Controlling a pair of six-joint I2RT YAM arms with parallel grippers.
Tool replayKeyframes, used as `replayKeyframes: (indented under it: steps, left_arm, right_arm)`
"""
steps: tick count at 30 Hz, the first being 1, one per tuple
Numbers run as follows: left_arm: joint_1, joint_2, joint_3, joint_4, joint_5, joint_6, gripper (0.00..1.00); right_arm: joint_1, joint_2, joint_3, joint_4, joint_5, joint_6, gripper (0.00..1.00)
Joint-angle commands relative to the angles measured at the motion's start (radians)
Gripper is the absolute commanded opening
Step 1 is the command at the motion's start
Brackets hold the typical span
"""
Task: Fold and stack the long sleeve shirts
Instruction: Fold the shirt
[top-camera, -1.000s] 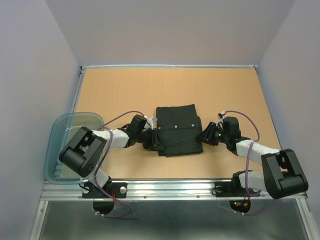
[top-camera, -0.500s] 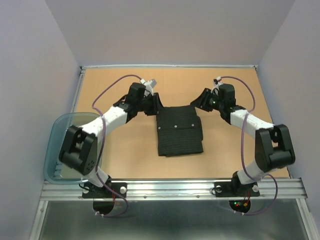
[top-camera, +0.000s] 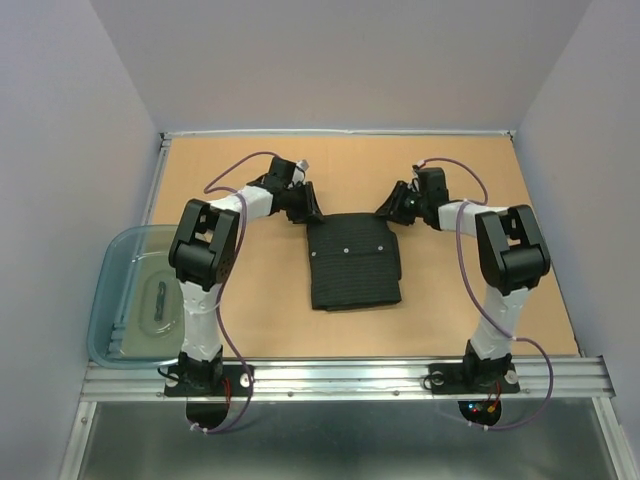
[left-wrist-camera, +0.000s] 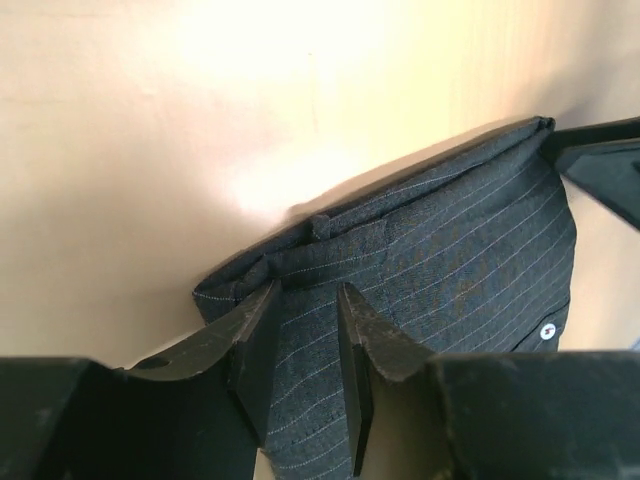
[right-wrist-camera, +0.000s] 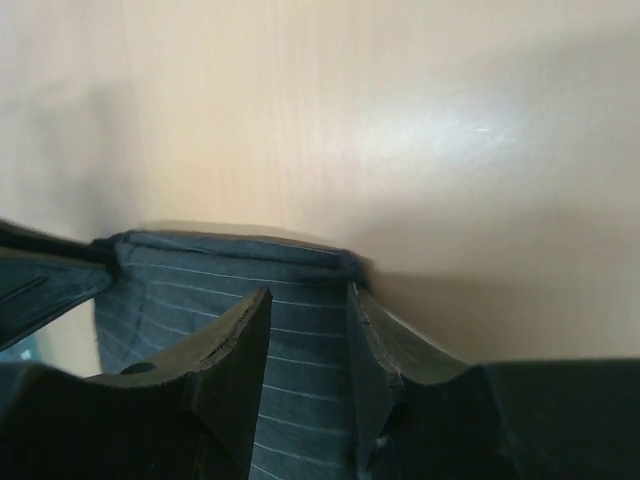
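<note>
Now both grippers, left (top-camera: 308, 213) and right (top-camera: 388, 213), are part open at the folded shirt's (top-camera: 353, 264) far corners (pinstriped fabric between fingers).

Two black-and-white arms with purple cables

Each arm has white links between bulky black joint housings, and a thin purple cable loops along it. The left gripper (left-wrist-camera: 305, 345) and right gripper (right-wrist-camera: 305, 355) have matte black, wedge-shaped fingers.

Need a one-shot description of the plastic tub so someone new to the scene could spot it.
Start at the tan table in the top view and go to its left edge, near the left arm's base. The plastic tub sits there, overhanging the table edge. It is translucent blue-grey with rounded corners, unlike the flat black folded shirt at the table's centre.
</note>
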Motion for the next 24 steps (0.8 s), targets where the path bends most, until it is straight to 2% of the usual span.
replayKeyframes:
  steps: [1,4,7,10,14,17,21,24]
  left_arm:
    - [0.004,-0.152,0.005,-0.069,-0.057,0.073,0.40]
    - [-0.050,-0.312,-0.040,-0.107,-0.205,0.144,0.41]
    - [-0.122,-0.410,-0.061,-0.151,-0.324,0.246,0.43]
    - [-0.255,-0.425,-0.089,-0.219,-0.505,0.314,0.44]
    - [-0.306,-0.365,-0.127,-0.257,-0.548,0.291,0.45]
    - [-0.335,-0.319,-0.150,-0.259,-0.560,0.257,0.45]
    - [-0.360,-0.291,-0.207,-0.225,-0.570,0.178,0.45]
    - [-0.387,-0.274,-0.233,-0.207,-0.571,0.170,0.45]
  right_arm:
    - [-0.008,-0.103,0.051,-0.094,0.157,-0.082,0.42]
    - [-0.008,-0.258,-0.015,-0.159,0.206,-0.092,0.45]
    - [-0.005,-0.415,-0.087,-0.209,0.187,-0.077,0.48]
    - [0.016,-0.568,-0.251,-0.284,0.147,-0.034,0.55]
    - [0.044,-0.763,-0.445,-0.318,0.082,0.079,0.58]
    - [0.076,-0.866,-0.529,-0.325,0.030,0.141,0.59]
    - [0.098,-0.886,-0.600,-0.324,-0.024,0.153,0.58]
    - [0.105,-0.825,-0.609,-0.319,-0.008,0.129,0.55]
